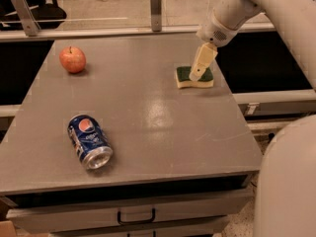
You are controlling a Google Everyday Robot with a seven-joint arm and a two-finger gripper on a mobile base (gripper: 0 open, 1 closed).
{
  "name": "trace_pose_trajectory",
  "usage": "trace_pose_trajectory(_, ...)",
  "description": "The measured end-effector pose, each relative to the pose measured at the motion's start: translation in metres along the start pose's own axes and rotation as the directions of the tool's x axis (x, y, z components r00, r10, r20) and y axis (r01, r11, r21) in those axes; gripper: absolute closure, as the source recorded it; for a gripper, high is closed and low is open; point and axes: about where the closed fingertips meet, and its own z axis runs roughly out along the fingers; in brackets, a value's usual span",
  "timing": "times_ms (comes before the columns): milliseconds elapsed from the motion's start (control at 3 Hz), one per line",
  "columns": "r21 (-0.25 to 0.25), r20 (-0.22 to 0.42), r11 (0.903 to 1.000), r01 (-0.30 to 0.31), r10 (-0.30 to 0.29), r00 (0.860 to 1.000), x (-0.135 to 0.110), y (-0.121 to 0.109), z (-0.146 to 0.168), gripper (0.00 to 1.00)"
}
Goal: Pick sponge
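The sponge (190, 79), dark green on top over pale yellow foam, lies flat on the grey table (148, 112) near its right edge. My gripper (197, 73) hangs from the white arm that comes in from the upper right, and its cream-coloured tip is right over the middle of the sponge, still several centimetres above its green top. The gripper covers part of the sponge's top.
A red apple (72, 59) sits at the table's far left. A blue Pepsi can (89, 141) lies on its side at the front left. A drawer with a handle (135, 215) is under the table front. The robot's white body (289, 181) fills the lower right.
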Motion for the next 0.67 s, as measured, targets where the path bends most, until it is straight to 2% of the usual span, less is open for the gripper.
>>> trace_pose_trajectory(667,-0.066,-0.059,0.9915,-0.112,0.109,0.992,0.038,-0.01,0.046,0.01)
